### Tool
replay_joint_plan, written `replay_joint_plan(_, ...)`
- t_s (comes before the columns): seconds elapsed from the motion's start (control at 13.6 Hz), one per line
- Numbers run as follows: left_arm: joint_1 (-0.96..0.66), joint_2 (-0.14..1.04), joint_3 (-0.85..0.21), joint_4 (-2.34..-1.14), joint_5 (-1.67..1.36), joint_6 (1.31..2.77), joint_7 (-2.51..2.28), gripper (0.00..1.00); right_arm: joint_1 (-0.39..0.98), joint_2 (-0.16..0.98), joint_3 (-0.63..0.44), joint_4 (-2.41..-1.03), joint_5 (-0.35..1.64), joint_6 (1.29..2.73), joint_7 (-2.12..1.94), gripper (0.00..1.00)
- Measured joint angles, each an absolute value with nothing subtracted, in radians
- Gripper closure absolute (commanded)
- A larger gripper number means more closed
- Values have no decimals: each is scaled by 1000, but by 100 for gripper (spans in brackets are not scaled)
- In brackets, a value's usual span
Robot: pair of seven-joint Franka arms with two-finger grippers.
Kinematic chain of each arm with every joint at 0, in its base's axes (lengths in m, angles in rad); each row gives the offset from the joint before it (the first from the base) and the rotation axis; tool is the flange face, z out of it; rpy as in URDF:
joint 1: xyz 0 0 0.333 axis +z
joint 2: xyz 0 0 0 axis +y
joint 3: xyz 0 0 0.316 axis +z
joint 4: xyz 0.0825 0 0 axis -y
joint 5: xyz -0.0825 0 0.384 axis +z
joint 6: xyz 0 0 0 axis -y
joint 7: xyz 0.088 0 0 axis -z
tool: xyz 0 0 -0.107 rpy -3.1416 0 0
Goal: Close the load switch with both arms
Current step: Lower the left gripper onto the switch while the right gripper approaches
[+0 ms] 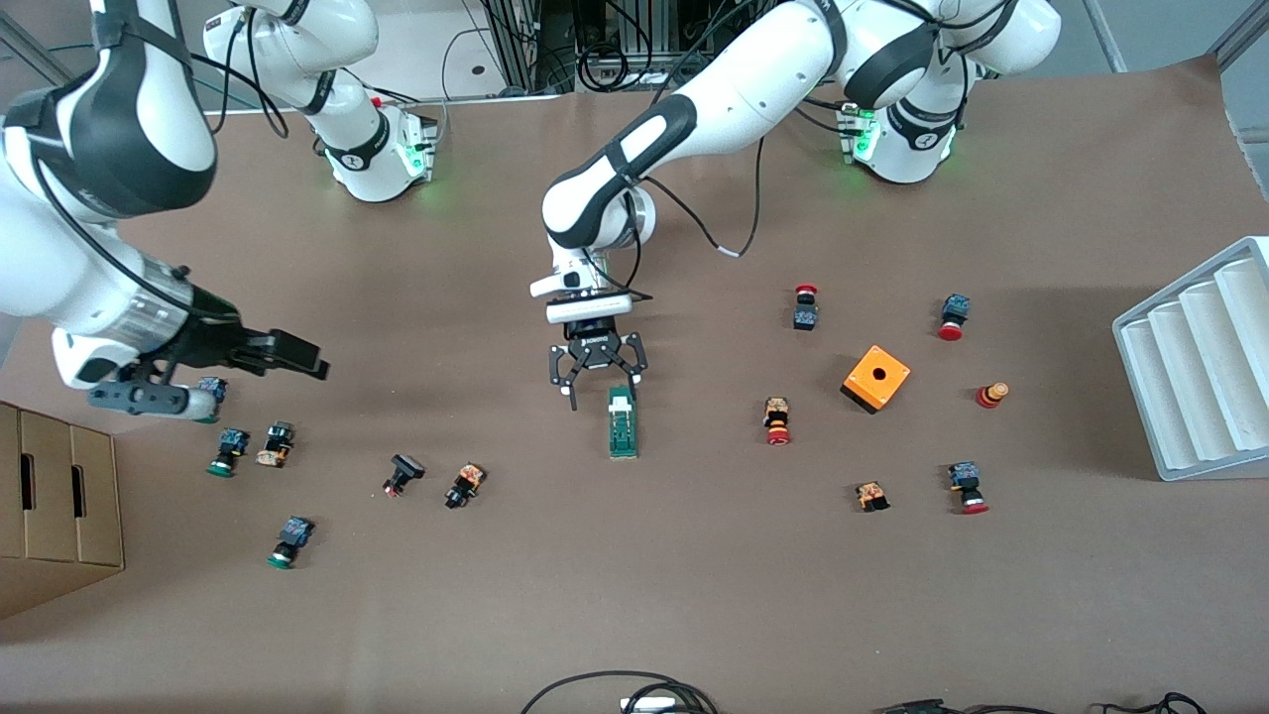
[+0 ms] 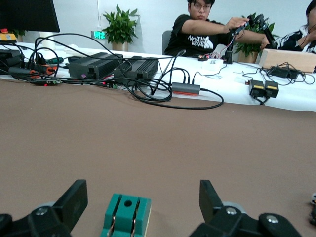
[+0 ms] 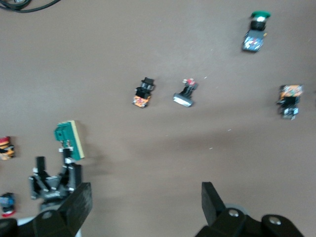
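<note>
While the left gripper (image 1: 599,382) sits low at the white-lever end of the load switch (image 1: 623,423), fingers spread wide and holding nothing, the switch lies flat mid-table, long axis running toward the front camera. In the left wrist view the green body (image 2: 126,216) shows between the two open fingers (image 2: 73,202), not yet touched.

Right gripper (image 1: 297,355) hangs over the cluster of push buttons (image 1: 229,448) at the right arm's end of the table, also wide open and empty, well apart from the switch.

Handling guess: small rigid plastic block, light, so it'll likely skid or tip if the lever gets pushed unrestrained. Best bet is one gripper pinching the long flat sides of the body to pin it, the other pressing the white lever (image 1: 621,401). Smooth sides, so grip square and low.
</note>
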State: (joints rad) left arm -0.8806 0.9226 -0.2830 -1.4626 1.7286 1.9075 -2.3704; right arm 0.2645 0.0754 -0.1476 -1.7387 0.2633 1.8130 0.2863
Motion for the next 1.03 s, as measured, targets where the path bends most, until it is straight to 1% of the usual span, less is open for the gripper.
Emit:
replay_joint_plan(0.22,-901,944,-316,-1462,1774,1811,-2451,0,367,137,-145,-1677,267,1818,536,1)
replay_joint_plan(0.37,-906,959,-337,-1463,1799,1763,-2475,0,439,186,-143,-1651,269,1853,693,1)
replay_joint_plan(0.74,-908,1017,-343,-1463,1827,1739,-2480,0,607,305,-143,-1637,285,2037,1094,2)
replay_joint_plan(0.88,-907,1034,-343,-1463,1844,1737,-2469,0,661,342,-143,-1636,285,2106,1250,5)
replay_joint_plan(1.03,-907,1044,-344,-1463,1845,1737,-2457,0,698,373,-145,-1635,285,2165,1377,6)
